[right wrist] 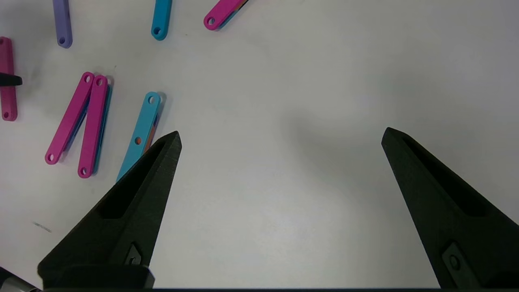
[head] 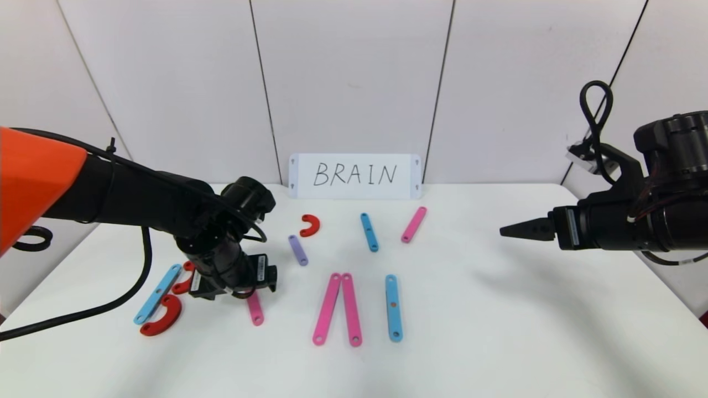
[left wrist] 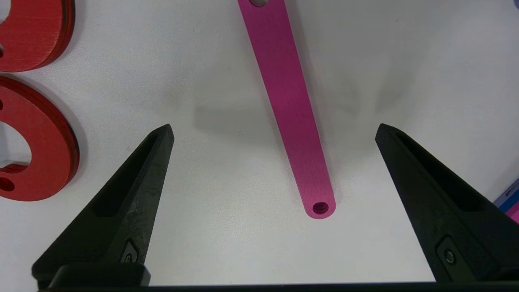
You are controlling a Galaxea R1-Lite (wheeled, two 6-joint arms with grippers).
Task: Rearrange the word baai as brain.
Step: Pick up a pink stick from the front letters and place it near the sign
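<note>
The word's pieces lie flat and scattered on the white table [head: 498,331]. My left gripper [left wrist: 274,132] hangs open just above a short pink bar [left wrist: 292,105], whose holed end lies between the fingers without touching them. In the head view, that pink bar [head: 255,310] sticks out from under the left wrist. Beside it lie a blue bar [head: 157,293] and two red arcs [head: 163,318] [head: 185,281]. My right gripper [right wrist: 282,136] is open over bare table at the right, holding nothing.
Two long pink bars [head: 327,309] [head: 351,309] meet at their tops mid-table, with a blue bar [head: 393,307] beside them. Farther back lie a purple bar [head: 298,250], a red arc [head: 310,225], a blue bar [head: 369,232] and a pink bar [head: 414,224]. The handwritten BRAIN card [head: 355,176] leans on the wall.
</note>
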